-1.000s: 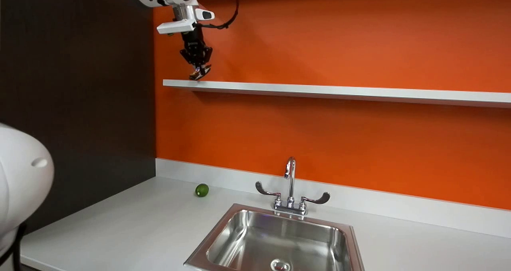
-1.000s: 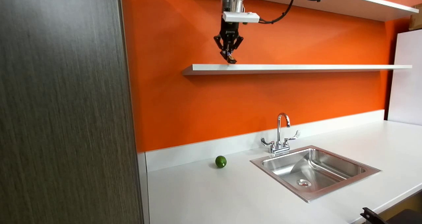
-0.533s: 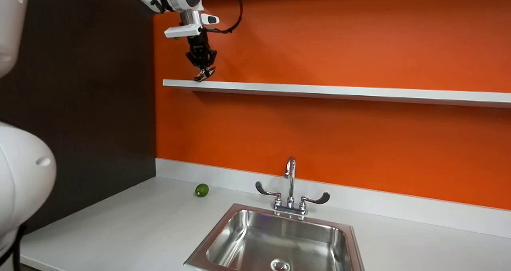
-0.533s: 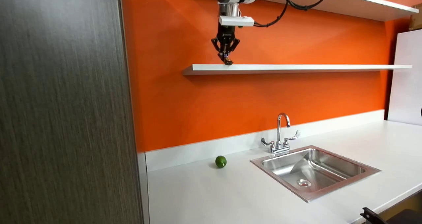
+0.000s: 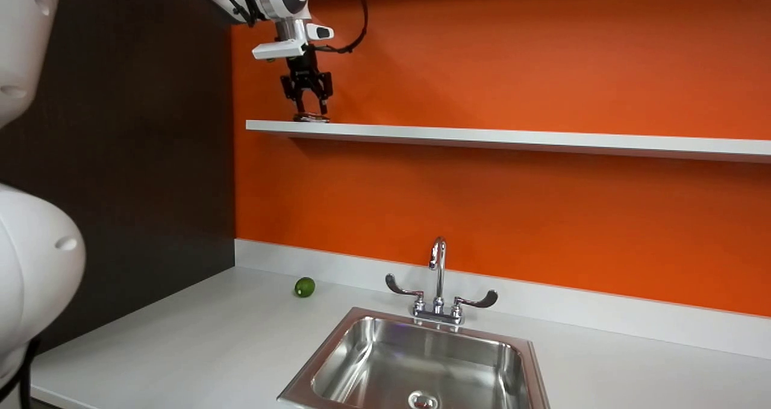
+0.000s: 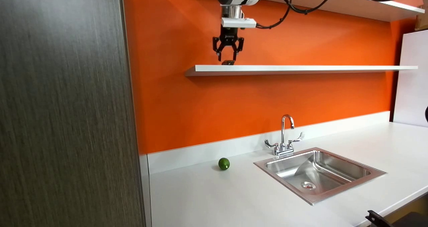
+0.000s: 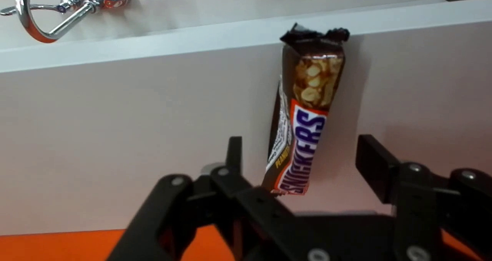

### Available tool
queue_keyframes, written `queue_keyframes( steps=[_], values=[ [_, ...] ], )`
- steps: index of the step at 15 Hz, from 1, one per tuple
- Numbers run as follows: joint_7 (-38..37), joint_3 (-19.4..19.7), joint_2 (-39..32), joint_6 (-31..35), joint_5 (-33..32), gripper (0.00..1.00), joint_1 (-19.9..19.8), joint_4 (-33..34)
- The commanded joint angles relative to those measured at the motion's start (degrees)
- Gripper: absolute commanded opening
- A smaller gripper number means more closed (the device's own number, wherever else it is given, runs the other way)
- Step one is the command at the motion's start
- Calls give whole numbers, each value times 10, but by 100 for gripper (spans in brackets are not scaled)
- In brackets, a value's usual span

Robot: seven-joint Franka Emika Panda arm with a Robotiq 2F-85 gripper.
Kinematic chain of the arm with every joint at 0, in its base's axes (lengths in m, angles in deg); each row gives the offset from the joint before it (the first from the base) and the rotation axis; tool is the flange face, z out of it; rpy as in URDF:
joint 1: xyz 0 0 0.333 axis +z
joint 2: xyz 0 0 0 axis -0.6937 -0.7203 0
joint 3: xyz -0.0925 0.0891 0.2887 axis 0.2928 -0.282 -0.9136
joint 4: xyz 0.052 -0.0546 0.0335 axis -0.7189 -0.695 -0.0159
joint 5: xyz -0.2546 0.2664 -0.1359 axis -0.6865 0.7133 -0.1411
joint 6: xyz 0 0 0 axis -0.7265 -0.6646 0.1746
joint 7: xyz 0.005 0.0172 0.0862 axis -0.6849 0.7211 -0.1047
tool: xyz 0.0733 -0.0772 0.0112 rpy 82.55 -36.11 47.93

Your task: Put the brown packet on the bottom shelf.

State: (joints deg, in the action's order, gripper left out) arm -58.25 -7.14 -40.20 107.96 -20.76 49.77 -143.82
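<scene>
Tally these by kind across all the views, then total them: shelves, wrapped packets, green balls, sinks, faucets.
Shelves: 2 (bottom shelf, upper shelf)
Wrapped packets: 1 (brown packet)
Green balls: 1 (green ball)
Sinks: 1 (steel sink)
Faucets: 1 (chrome faucet)
Total: 6

Wrist view: close above the bottom shelf [image 7: 134, 138], facing down, lettering on the brown packet [image 7: 307, 111] legible; orange wall [image 7: 57, 249] and gripper [image 7: 301, 150] across the lower part, faucet [image 7: 73, 21] upper left past the shelf's front edge. In an exterior view: before the sink [image 5: 329, 350], near, cropping it, facing the wall ahead of me, turned slightly toward a dark panel [image 5: 156, 156]. In an exterior view: dark panel [image 6: 67, 120] close at left, looking obliquely along the wall, sink whole. In both exterior views: height between tabletop [image 6: 187, 200] and bottom shelf; gripper, faucet, sink shared.
</scene>
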Motion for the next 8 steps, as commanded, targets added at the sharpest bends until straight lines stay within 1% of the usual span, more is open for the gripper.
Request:
queue_keyframes(
  steps=[1,5,8],
  values=[
    [-18,2,21,-27,-2,100,2,-11],
    [-15,-1,65,-40,7,100,1,-58],
    [-14,-4,116,-39,18,100,2,-113]
  ],
)
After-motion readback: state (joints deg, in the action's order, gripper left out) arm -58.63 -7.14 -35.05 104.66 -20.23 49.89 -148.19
